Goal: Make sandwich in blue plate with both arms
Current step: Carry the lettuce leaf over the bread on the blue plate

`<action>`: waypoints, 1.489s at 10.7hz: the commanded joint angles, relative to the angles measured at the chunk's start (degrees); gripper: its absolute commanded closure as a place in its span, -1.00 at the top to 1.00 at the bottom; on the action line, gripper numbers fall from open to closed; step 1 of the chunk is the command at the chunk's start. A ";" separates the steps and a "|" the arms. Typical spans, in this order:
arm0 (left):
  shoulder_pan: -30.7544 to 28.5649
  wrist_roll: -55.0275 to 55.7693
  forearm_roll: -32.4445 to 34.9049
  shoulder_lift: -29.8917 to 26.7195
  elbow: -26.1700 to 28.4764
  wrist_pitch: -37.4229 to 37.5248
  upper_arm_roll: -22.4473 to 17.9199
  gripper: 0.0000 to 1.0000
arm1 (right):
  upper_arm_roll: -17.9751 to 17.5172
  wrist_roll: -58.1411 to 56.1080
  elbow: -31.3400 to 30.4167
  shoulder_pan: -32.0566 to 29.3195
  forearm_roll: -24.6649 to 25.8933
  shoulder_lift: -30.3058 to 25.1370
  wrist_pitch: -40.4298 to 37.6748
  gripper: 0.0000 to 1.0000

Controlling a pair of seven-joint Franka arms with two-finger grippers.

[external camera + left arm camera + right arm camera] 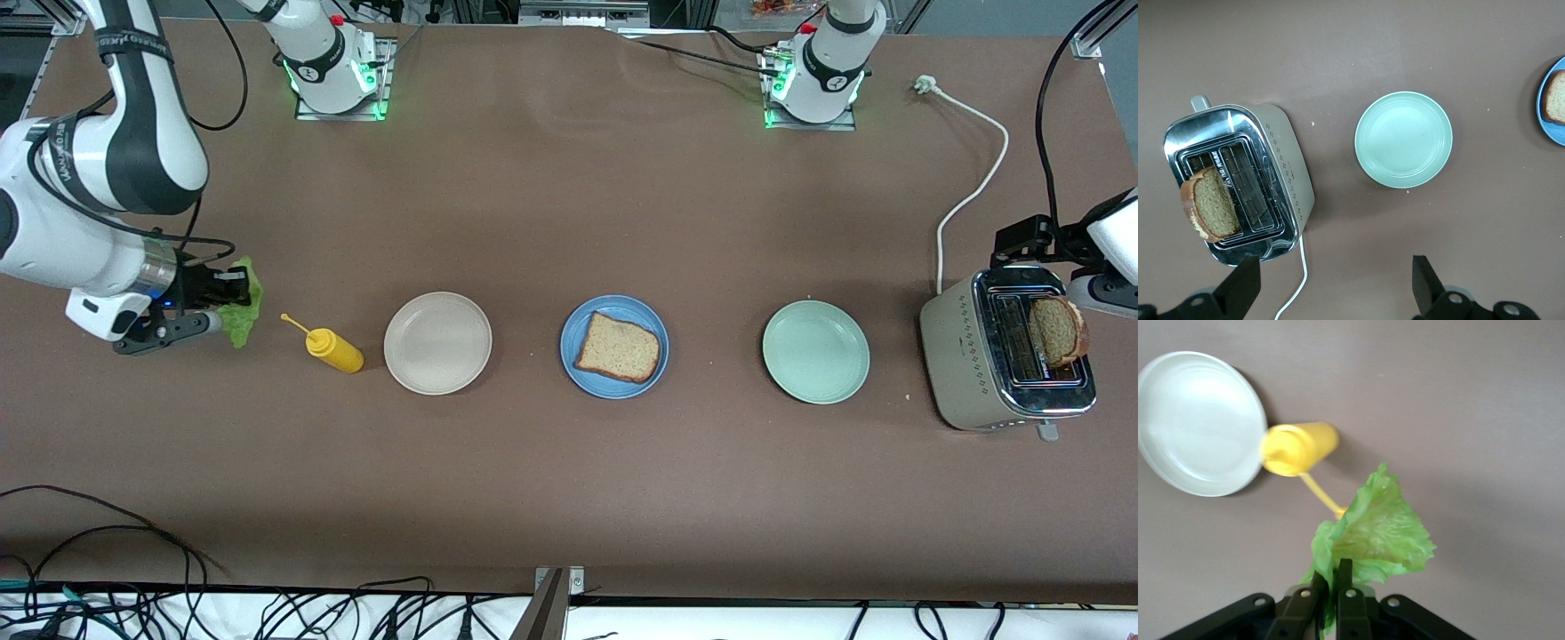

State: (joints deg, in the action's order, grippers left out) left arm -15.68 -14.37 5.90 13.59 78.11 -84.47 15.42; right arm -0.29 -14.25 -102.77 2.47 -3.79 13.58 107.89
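We saw the right end effector [233, 293] clamped shut on the lettuce leaf [244, 307], lifted over the bench [569, 498] at the right arm's end, just beside the yellow squeeze bottle [334, 349]. The left end effector [1335, 280] hung with its fingers [1425, 283] spread wide and empty above the toaster [987, 356] at the left arm's end, where one bread slice [1058, 331] stood in a slot. The blue plate [582, 324] lay mid-bench between the beige plate [436, 342] and the pale green plate [815, 351], carrying another slice of bread [620, 347].
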 commanded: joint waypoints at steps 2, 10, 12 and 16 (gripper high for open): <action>-0.32 -0.31 -1.33 -1.11 0.99 0.45 0.05 1.00 | 0.38 17.11 6.78 10.16 -0.60 2.49 -5.41 -1.00; -0.32 -0.31 -1.24 -1.37 1.17 0.62 0.05 1.00 | 2.05 56.73 26.19 29.15 -6.49 17.86 -7.17 -1.00; -0.32 -0.31 -1.24 -1.37 1.17 0.71 0.05 1.00 | 2.14 65.18 32.86 32.76 -6.58 22.78 -7.08 -1.00; -0.32 -0.40 -1.24 -1.46 1.17 1.76 0.05 1.00 | 1.96 80.75 42.47 38.91 -6.15 33.50 0.70 -1.00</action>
State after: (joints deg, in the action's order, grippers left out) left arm -15.68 -14.36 5.89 13.42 78.26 -83.62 15.45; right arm 0.76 58.94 -68.37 38.35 -9.28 39.39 104.34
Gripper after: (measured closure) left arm 0.000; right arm 0.921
